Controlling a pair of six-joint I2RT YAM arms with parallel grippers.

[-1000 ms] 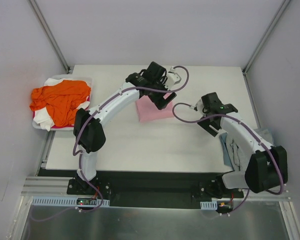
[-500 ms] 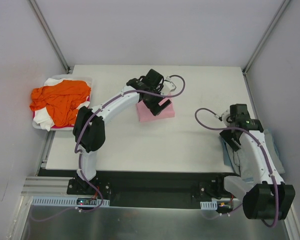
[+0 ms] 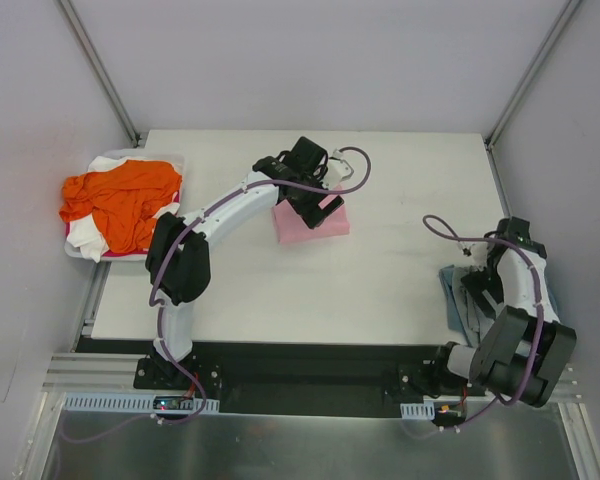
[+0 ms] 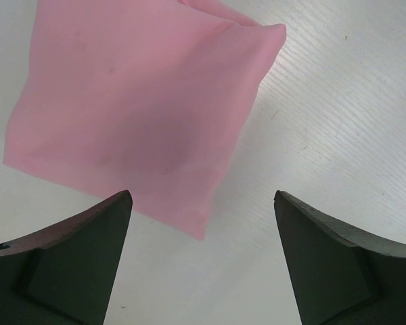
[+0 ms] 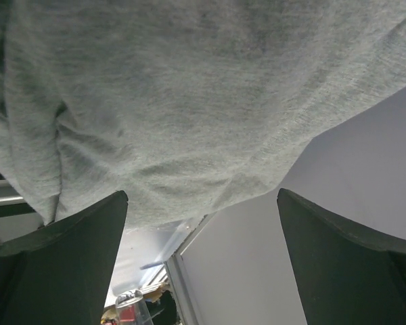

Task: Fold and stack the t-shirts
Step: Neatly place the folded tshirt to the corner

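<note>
Upper left of frame, tray (image 3: 176,158): orange t-shirt (image 3: 120,200) crumpled over white t-shirt (image 3: 90,240). Centre, tabletop (image 3: 280,290): light pink t-shirt (image 3: 315,228), folded flat; left gripper (image 4: 201,196) above it, jaws spread, empty. Lower right, tabletop edge: grey t-shirt (image 3: 456,302) lying on a blue one; right gripper (image 5: 201,193) close against it, jaws spread wide.

The left arm (image 3: 230,205) stretched forward and rightward in a long bend, wrist tipped down, the left gripper (image 4: 203,203) hanging with jaws spread wide. The right arm (image 3: 520,290) sat folded back near its base, the right gripper (image 5: 201,203) gaping just as wide.
</note>
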